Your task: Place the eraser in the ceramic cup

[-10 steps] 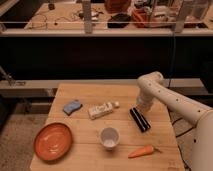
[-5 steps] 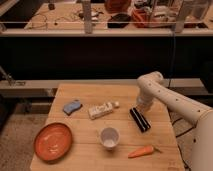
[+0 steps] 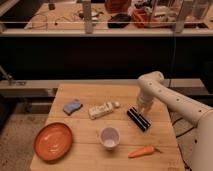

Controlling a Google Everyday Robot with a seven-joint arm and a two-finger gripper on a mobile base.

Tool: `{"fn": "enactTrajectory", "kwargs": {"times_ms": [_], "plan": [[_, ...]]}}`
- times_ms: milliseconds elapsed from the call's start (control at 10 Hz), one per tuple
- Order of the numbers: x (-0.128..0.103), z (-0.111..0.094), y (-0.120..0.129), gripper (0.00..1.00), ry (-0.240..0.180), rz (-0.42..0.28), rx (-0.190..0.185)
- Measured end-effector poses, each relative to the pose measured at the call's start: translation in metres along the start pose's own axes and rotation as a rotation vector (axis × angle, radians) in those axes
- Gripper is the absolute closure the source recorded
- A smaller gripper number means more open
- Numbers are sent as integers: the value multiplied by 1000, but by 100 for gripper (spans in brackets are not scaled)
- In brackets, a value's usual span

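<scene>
- The pincer is hovering just above the eraser's far end; its opening cannot be told.
- The cup is standing down-left of it, apart.
- The bench's right edge is running close by.

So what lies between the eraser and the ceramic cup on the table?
In the camera view, only bare wooden table separates the eraser from the ceramic cup. The gripper hangs just above the eraser's far end.
</scene>
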Motion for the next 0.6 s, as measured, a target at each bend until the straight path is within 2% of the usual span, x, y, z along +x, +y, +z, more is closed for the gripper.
{"fn": "enactTrajectory", "kwargs": {"times_ms": [100,200,600], "plan": [[-2,-5,-1,26,-6,-15,7],[-1,-8,-2,21,-12,-27,13],[-3,-6,-8,20,-37,-103,44]]}}
